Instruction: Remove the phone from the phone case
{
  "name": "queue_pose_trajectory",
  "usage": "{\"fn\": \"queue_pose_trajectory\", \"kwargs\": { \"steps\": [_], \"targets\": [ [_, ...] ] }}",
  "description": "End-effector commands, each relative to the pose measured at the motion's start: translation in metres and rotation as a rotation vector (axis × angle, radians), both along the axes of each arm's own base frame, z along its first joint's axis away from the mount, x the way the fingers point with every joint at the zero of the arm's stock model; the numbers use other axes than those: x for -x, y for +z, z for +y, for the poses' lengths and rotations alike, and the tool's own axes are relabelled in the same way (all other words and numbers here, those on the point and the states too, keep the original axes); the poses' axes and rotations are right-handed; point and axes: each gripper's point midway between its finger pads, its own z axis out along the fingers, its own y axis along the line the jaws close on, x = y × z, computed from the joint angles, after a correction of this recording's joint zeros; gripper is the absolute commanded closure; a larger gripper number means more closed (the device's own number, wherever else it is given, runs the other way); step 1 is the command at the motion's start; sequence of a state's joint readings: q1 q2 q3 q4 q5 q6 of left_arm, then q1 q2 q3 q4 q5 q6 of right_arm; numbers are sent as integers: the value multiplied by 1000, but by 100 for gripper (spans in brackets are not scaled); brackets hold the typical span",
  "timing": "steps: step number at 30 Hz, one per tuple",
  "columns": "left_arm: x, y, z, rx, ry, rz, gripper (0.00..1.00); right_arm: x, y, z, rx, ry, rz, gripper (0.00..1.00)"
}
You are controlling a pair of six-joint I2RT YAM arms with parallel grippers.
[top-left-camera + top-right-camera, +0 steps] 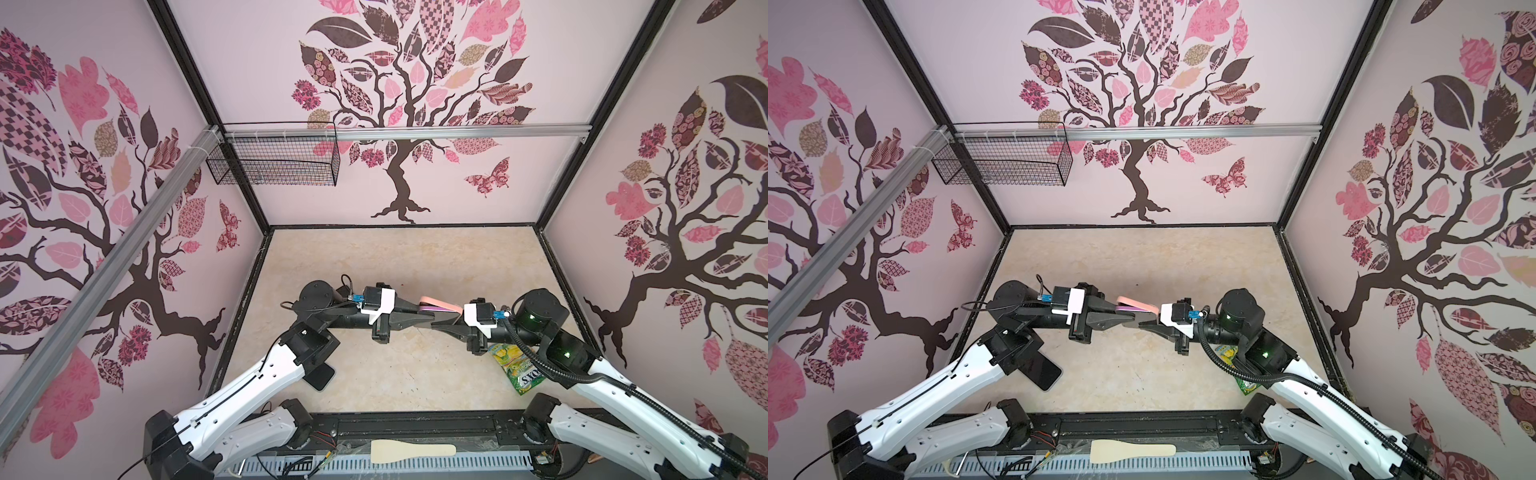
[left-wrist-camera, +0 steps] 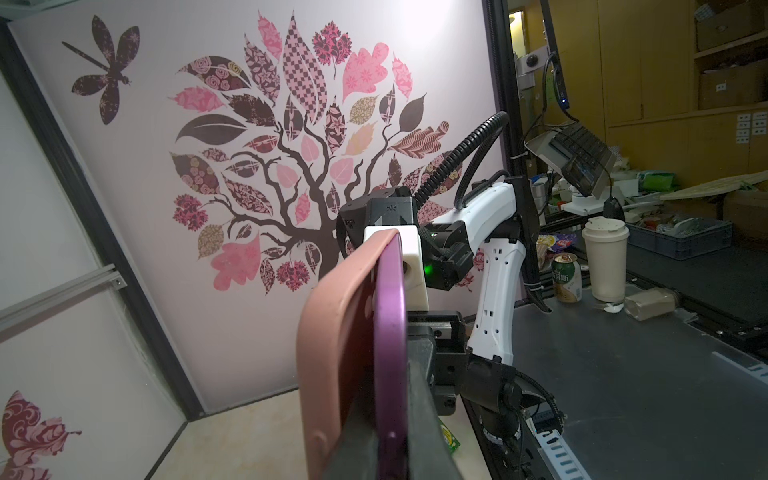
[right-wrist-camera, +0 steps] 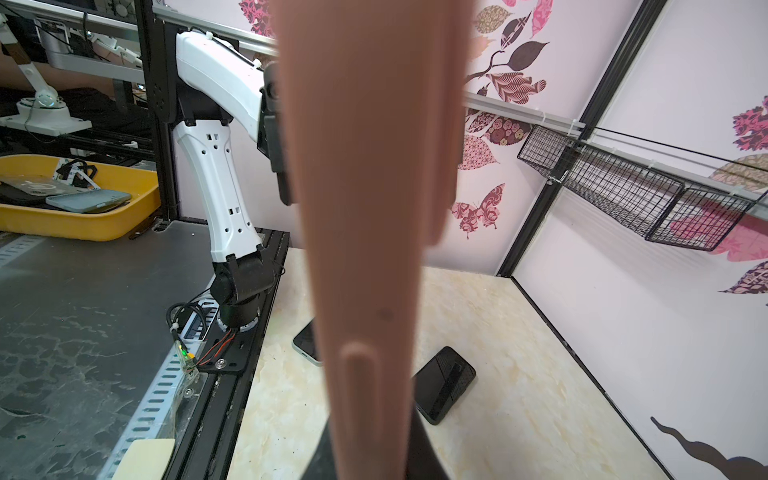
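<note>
In both top views my two grippers meet tip to tip above the middle of the table, holding the phone and its case between them. The pink phone case [image 1: 441, 303] [image 1: 1136, 302] is peeled away from the purple phone [image 1: 428, 308] [image 2: 390, 332]. My left gripper [image 1: 428, 315] [image 2: 390, 436] is shut on the phone's edge, with one finger between phone and case [image 2: 332, 332]. My right gripper [image 1: 441, 323] [image 3: 370, 449] is shut on the pink case [image 3: 370, 208], which fills the middle of the right wrist view. The phone is hidden there.
A black phone [image 1: 322, 376] [image 3: 442, 384] lies on the table under the left arm, and a light-edged phone [image 3: 307, 343] lies beside it. A green snack packet [image 1: 513, 365] lies under the right arm. A wire basket [image 1: 274, 162] hangs at the back left. A wooden spatula [image 1: 411, 452] rests on the front rail.
</note>
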State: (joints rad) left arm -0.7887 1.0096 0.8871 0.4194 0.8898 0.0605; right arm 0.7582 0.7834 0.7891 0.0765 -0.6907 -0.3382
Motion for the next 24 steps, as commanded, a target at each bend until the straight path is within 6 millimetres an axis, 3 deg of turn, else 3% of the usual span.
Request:
{"fn": "queue_pose_trajectory", "kwargs": {
  "steps": [1,6,8,15,24],
  "targets": [
    [-9,-52,-9,-158,26,79,100,18,66,-17,-164,-12,-168,96],
    [-21,-39,6,-163,189,-8,100,-1,20,-21,-25,-127,-77,62],
    [-31,-40,14,-195,277,-51,100,-7,9,-26,3,-176,-42,55],
    [-46,-65,29,-354,410,-214,100,-6,7,-37,-12,-222,27,48],
    [-49,-91,28,-497,376,-283,100,-28,2,-17,129,-237,251,55]
  ]
}}
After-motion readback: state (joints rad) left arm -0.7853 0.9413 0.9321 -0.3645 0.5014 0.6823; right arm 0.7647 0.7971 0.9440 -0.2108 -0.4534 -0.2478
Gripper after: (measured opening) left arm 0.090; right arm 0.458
